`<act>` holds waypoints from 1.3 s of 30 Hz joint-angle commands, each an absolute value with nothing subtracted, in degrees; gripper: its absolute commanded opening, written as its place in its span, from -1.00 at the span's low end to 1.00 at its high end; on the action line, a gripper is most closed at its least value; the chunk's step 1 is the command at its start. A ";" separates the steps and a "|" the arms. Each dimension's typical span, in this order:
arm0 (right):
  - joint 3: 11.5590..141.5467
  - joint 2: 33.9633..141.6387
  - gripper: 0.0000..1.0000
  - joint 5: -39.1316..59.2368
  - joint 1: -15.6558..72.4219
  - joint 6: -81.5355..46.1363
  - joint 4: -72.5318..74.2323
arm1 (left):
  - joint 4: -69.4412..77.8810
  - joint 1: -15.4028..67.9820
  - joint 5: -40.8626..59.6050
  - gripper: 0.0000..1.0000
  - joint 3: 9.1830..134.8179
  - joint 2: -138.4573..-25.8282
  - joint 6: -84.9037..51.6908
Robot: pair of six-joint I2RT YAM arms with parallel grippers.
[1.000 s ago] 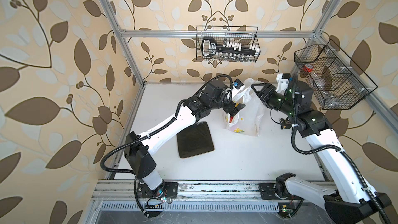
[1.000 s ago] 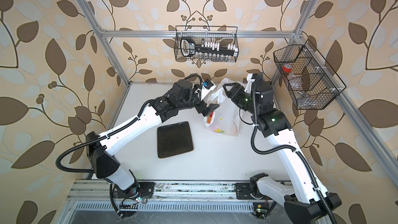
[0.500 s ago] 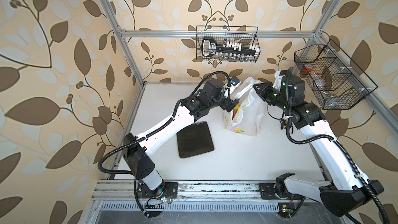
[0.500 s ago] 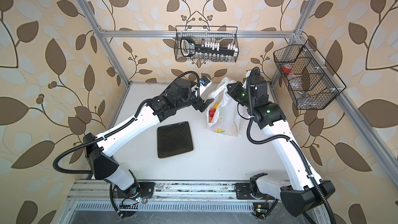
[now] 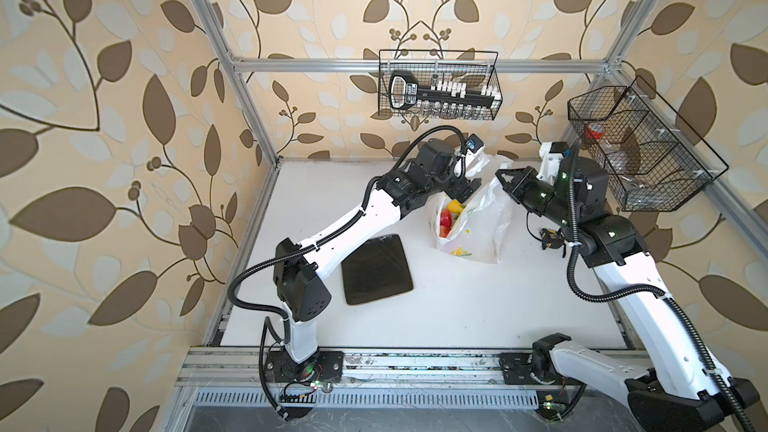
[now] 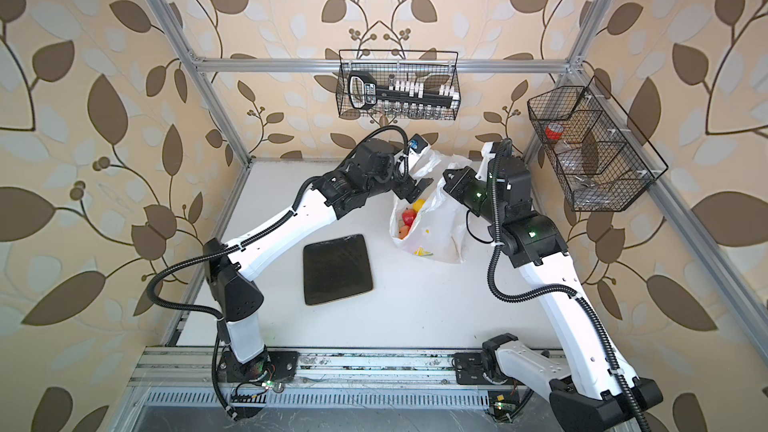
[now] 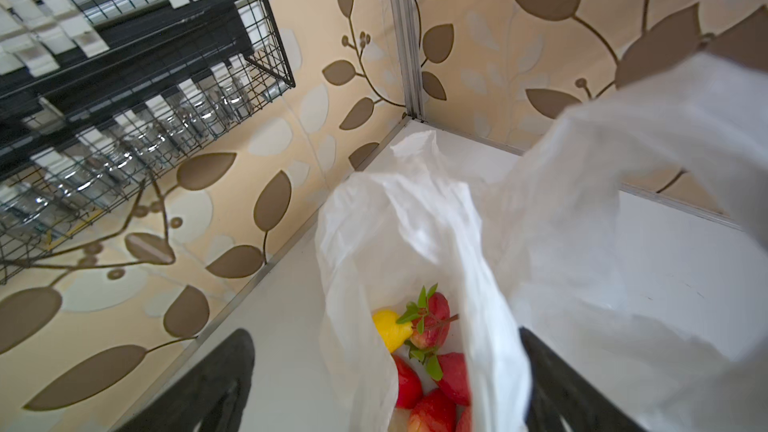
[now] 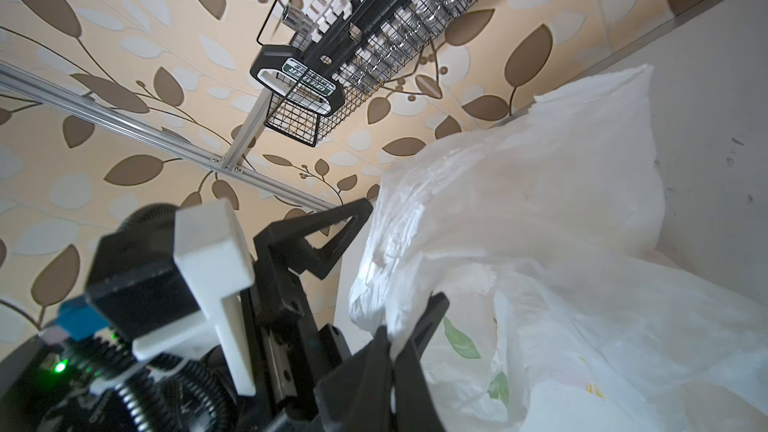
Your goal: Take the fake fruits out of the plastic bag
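White crinkly film of the plastic bag (image 5: 482, 218) slumps on the table (image 5: 457, 313) near the back wall, its mouth gaping at the left gripper (image 5: 464, 191), whose jaws stand spread, both dark fingers (image 7: 216, 384) cut off at the wrist view's edge. The right gripper (image 8: 405, 338) pinches a fold of the bag's rim, tips half buried in plastic. Inside lie the fake fruits (image 7: 419, 367): red pieces, one yellow, a green sprig, the rest hidden by film.

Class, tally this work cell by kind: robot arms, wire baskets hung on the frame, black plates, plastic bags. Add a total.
robot arms: 2
wire baskets: 2
black plate: 1
plastic bag: 1
total: 6
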State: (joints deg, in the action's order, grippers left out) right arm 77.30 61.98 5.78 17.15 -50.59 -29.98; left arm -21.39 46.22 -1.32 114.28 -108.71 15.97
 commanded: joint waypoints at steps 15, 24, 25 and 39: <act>85.65 68.32 -1.00 3.15 14.31 -45.37 -20.57 | -19.98 39.96 -6.25 -1.00 130.12 -115.07 -1.07; 97.75 78.19 -1.00 6.52 8.74 -42.81 -13.54 | -11.65 35.60 -6.27 -1.00 130.43 -113.38 -11.85; 97.74 78.39 -1.00 6.96 8.19 -42.74 -13.13 | -10.11 35.35 -6.69 -1.00 129.61 -113.16 -12.37; 56.64 48.20 -1.00 5.34 7.24 -44.13 -34.77 | 13.33 40.26 -3.60 -1.00 71.11 -81.52 -29.21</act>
